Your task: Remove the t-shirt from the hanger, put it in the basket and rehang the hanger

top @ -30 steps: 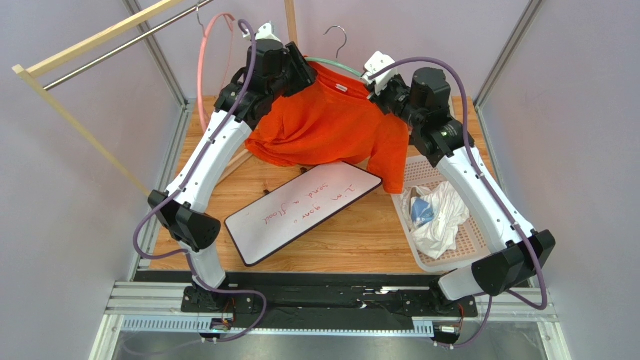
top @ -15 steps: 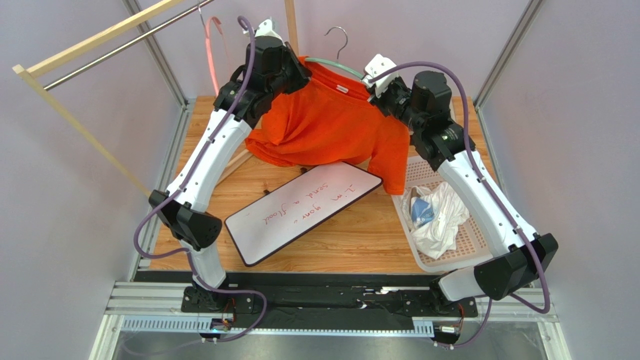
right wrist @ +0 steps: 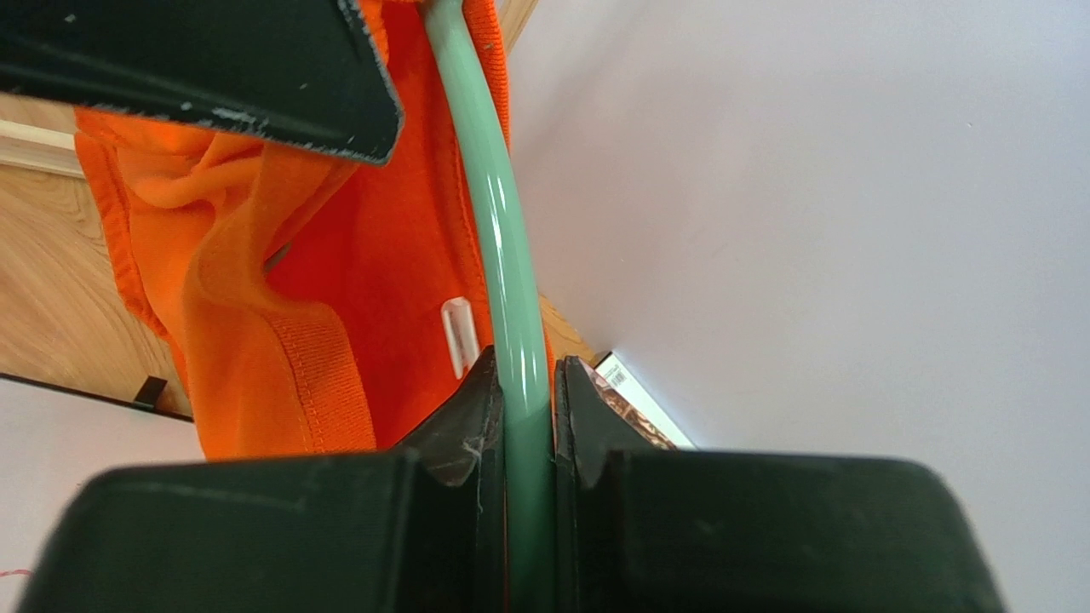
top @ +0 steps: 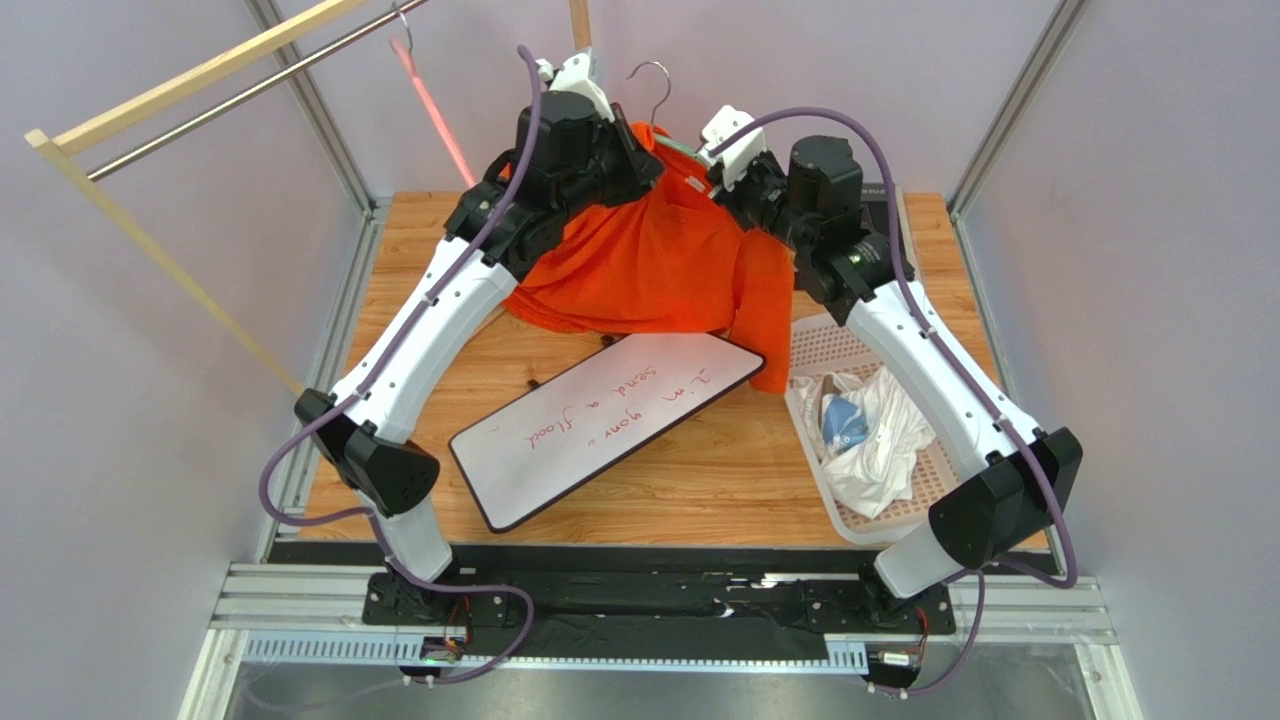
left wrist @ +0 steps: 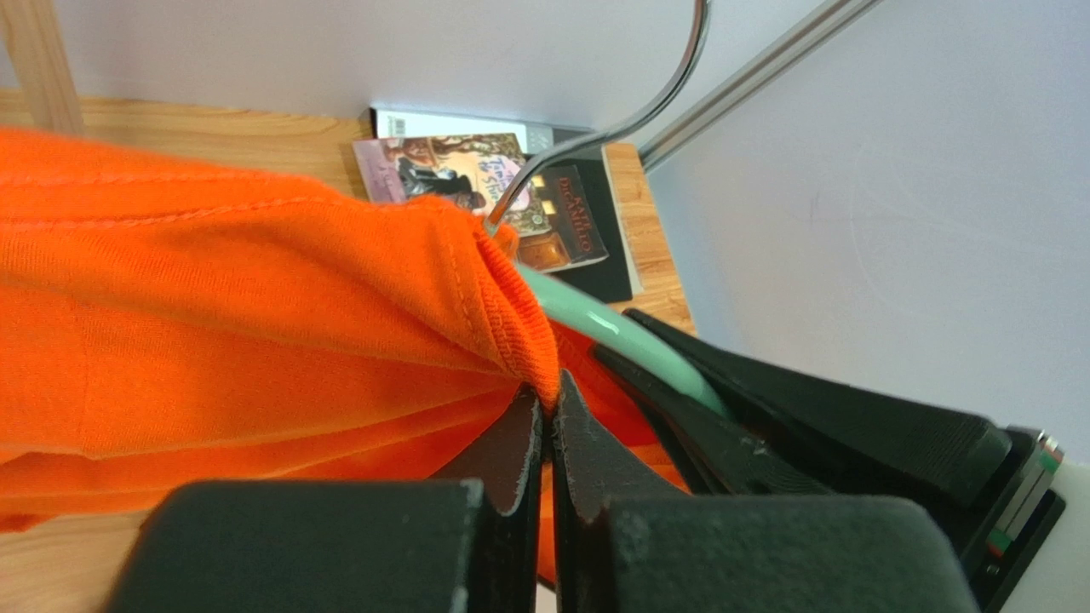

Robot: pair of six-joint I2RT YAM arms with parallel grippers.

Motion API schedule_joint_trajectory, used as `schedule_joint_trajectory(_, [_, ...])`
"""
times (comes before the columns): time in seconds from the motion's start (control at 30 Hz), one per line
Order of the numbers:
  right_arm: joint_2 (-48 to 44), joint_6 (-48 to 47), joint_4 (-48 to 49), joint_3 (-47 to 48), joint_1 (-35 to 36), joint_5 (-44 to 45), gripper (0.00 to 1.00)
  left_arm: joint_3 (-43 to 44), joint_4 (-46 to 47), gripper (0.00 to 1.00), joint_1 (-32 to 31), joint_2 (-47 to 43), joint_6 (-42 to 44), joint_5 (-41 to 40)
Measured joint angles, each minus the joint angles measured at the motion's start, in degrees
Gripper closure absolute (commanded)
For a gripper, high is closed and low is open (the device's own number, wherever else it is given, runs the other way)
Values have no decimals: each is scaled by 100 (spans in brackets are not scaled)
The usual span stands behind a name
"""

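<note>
T-shirt (top: pixel 661 263), orange and soft, hangs bunched between my two arms above the middle of the far edge of the tabletop (top: pixel 721 465). Its lower folds droop toward the wood there, and one sleeve trails toward the right edge.

My left gripper (left wrist: pixel 545 415) is pinched tight on the ribbed collar (left wrist: pixel 518 313), right where the fabric meets the hanger (left wrist: pixel 601 339). My right gripper (right wrist: pixel 522 377) is clamped around the hanger's pale green arm, with cloth lying along its left side.

I judge the shirt light and limp. It has no stiffness, so it follows only where it is gripped and sags everywhere else. The knit looks stretchy, and the ribbed collar is the thickest, firmest band, so it is the sensible place to hold. A pinch there should not slip as easily as one on a single thin layer.

The hanger looks rigid and glossy, so cloth should slide along it readily, though its smoothness could also let it twist in my hold. The neck opening has to pass over the hanger's end, so I expect some snagging there. I cannot tell how much of the hanger is inside the shirt.
</note>
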Motion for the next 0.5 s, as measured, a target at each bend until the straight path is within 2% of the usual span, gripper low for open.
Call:
schedule_joint_trajectory(0.03, [9, 31, 2, 15, 0, -2, 100, -140, 13, 98, 9, -92, -11, -2])
schedule_joint_trajectory(0.07, [9, 76, 2, 33, 2, -9, 100, -256, 13, 85, 26, -177, -31, -11])
schedule_joint_trajectory(0.13, [9, 144, 9, 52, 7, -24, 100, -400, -15, 71, 57, -308, -50, -17])
schedule_joint_trajectory(0.17, [7, 181, 28, 52, 7, -37, 100, -448, -31, 57, 105, -363, -105, -7])
schedule_joint_trajectory(0.2, [7, 203, 42, 52, 7, -42, 100, -476, -52, 53, 149, -409, -149, 15])
schedule_joint_trajectory(0.33, [4, 232, 44, 52, 11, -61, 100, -527, -55, 46, 378, -595, -291, 118])
schedule_joint_trajectory(0.5, [-50, 232, 42, 28, 11, -195, 100, -256, 120, 48, 551, -612, -297, 258])
